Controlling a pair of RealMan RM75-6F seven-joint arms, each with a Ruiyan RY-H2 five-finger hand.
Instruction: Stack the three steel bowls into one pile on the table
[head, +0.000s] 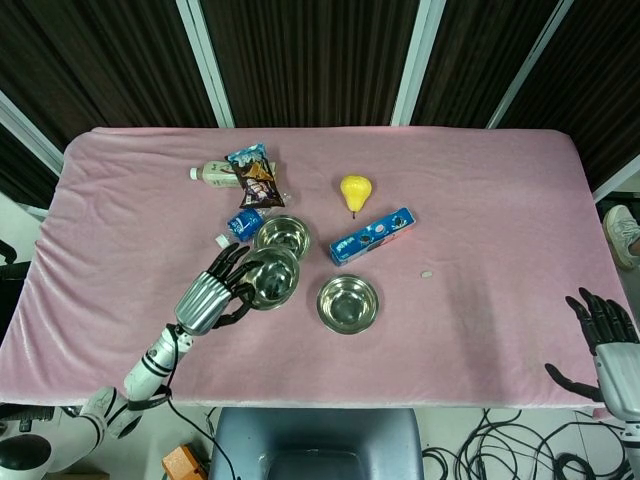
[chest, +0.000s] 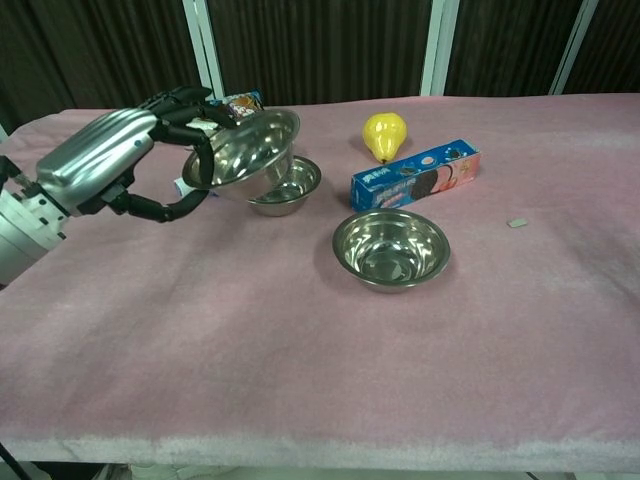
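My left hand (head: 213, 294) (chest: 125, 160) grips a steel bowl (head: 272, 278) (chest: 252, 150) by its rim and holds it tilted in the air, above and just in front of a second steel bowl (head: 287, 233) (chest: 291, 184) that rests on the pink table (head: 480, 200). The third steel bowl (head: 347, 303) (chest: 391, 248) sits alone to the right of them, nearer the front. My right hand (head: 606, 332) hangs open past the table's front right edge, holding nothing; the chest view does not show it.
A yellow pear (head: 355, 191) (chest: 384, 135) and a blue biscuit box (head: 372, 236) (chest: 415, 175) lie behind the third bowl. A snack bag (head: 256, 175), a milky bottle (head: 213, 173) and a blue-labelled bottle (head: 240, 225) lie behind the left hand.
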